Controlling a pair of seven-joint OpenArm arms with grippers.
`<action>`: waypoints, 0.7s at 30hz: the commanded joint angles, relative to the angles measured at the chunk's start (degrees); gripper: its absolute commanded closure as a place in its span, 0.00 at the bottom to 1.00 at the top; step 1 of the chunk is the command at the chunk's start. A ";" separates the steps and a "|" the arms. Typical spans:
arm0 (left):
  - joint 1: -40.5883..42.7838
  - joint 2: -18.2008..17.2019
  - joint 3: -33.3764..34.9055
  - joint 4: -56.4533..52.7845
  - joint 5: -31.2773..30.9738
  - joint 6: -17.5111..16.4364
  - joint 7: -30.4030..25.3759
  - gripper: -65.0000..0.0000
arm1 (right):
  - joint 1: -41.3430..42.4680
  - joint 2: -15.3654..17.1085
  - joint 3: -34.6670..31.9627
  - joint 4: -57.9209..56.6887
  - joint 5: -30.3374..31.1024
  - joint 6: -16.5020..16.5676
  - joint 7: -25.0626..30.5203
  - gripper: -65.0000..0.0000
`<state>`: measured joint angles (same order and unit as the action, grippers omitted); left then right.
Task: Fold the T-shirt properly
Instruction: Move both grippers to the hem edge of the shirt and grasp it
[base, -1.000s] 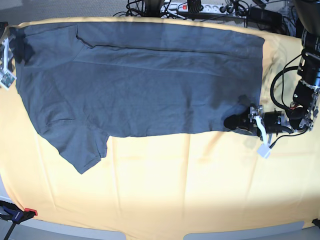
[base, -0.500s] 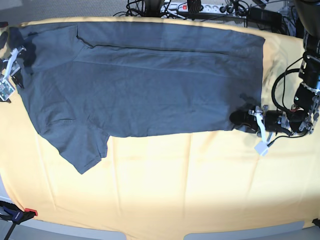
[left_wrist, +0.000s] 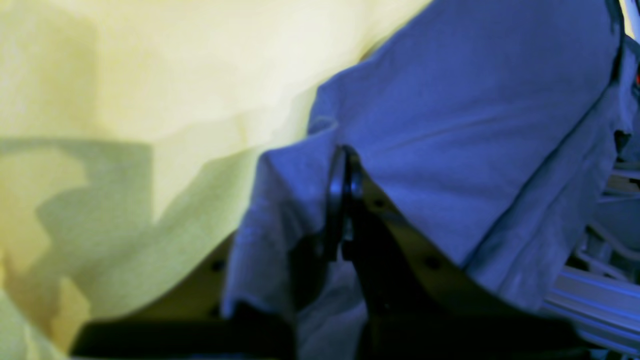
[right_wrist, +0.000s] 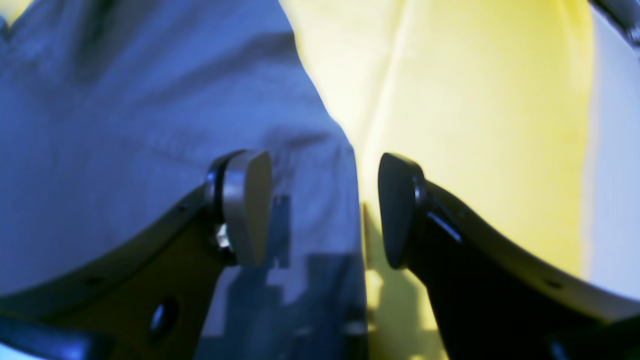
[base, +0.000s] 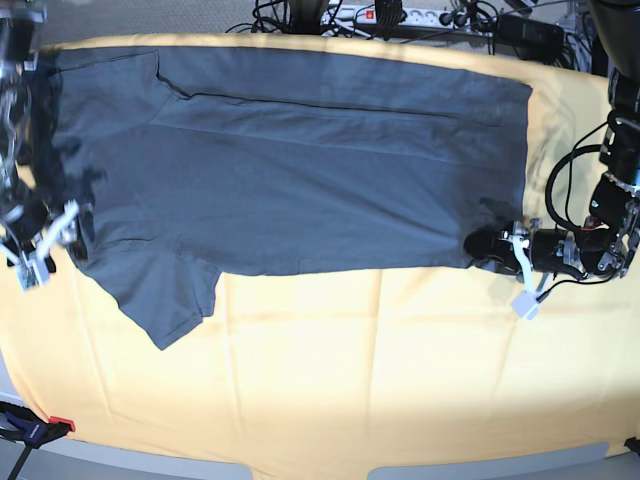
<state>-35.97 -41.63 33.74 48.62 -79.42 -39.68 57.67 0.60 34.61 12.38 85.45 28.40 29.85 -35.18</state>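
Note:
The dark grey T-shirt (base: 290, 160) lies spread flat across the far half of the yellow cloth (base: 350, 370), one sleeve (base: 170, 290) pointing toward the front left. At its right near corner my left gripper (base: 488, 245) is shut on the fabric; the left wrist view shows the jaws (left_wrist: 342, 200) pinched together with T-shirt (left_wrist: 475, 125) bunched around them. My right gripper (base: 48, 240) stands open at the shirt's left edge. In the right wrist view that edge of the T-shirt (right_wrist: 125, 100) lies between its spread fingertips (right_wrist: 320, 210).
Cables and a power strip (base: 400, 15) run along the back edge. A clamp (base: 35, 428) grips the table's front left corner. Bare yellow cloth covers the near half, with the table's front edge just below it.
My left gripper has shut on the shirt's right near corner. My right arm moved from the far left corner down along the left edge and spread its fingers wider.

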 joint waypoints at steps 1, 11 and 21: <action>-1.64 -1.05 -0.52 0.48 -0.57 -0.32 -0.63 1.00 | 3.69 0.68 0.07 -2.71 1.20 0.37 0.79 0.44; -1.66 -1.03 -0.52 0.48 -0.59 -0.32 -0.66 1.00 | 25.92 -1.51 -0.09 -34.62 8.52 5.62 -2.40 0.44; -1.66 -1.05 -0.52 0.48 -0.59 -0.32 -0.63 1.00 | 27.52 -6.95 -0.09 -42.12 9.11 6.88 -3.98 0.44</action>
<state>-36.01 -41.63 33.74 48.64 -79.26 -39.70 57.65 27.03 27.11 12.21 42.68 37.12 36.23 -38.41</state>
